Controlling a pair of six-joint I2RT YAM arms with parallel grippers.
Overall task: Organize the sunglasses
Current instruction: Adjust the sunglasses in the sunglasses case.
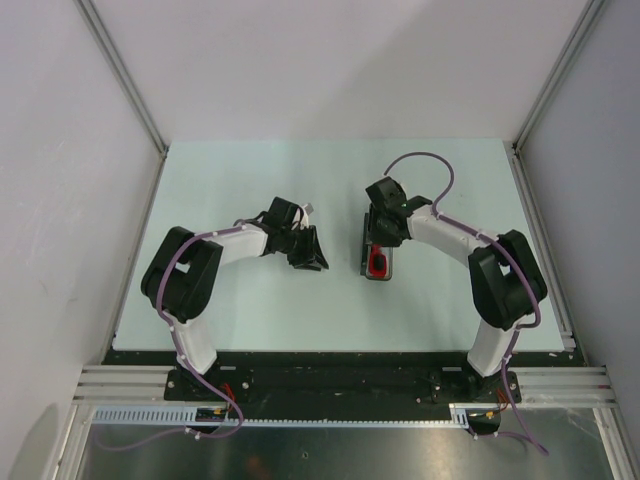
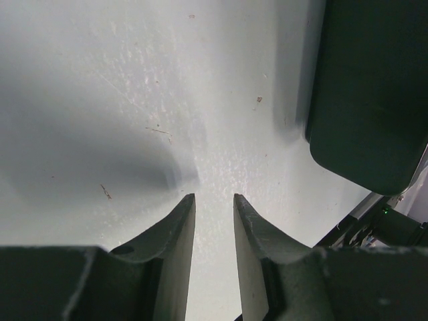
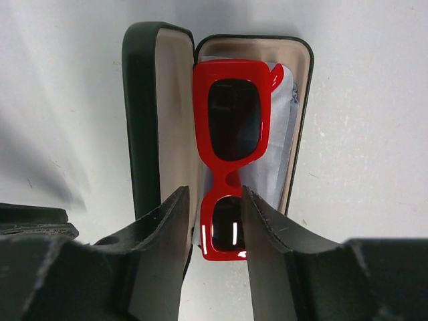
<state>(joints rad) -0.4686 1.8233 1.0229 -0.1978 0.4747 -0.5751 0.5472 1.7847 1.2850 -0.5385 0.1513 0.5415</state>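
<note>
Bright red plastic sunglasses (image 3: 229, 172) inside open black oblong case (image 3: 140, 120), my right jaws parted astride one lens, my left jaws slightly open beside the case

You ran a left arm (image 1: 196, 338) and a right arm (image 1: 447, 233) in white shells with black joints, a purple cable (image 1: 420, 153) strung along each, black tapered fingers (image 2: 170, 249), and a shared black base plate (image 1: 330, 381).

A pale mint-green table top (image 1: 250, 200) is lying under soft, even light, showing faint scuffs and specks. Plain white wall panels (image 1: 340, 60) are closing it in behind and at both sides, aluminium posts (image 1: 121, 75) rising at the far corners. Aluminium rails (image 1: 120, 383) are lining the near edge.
</note>
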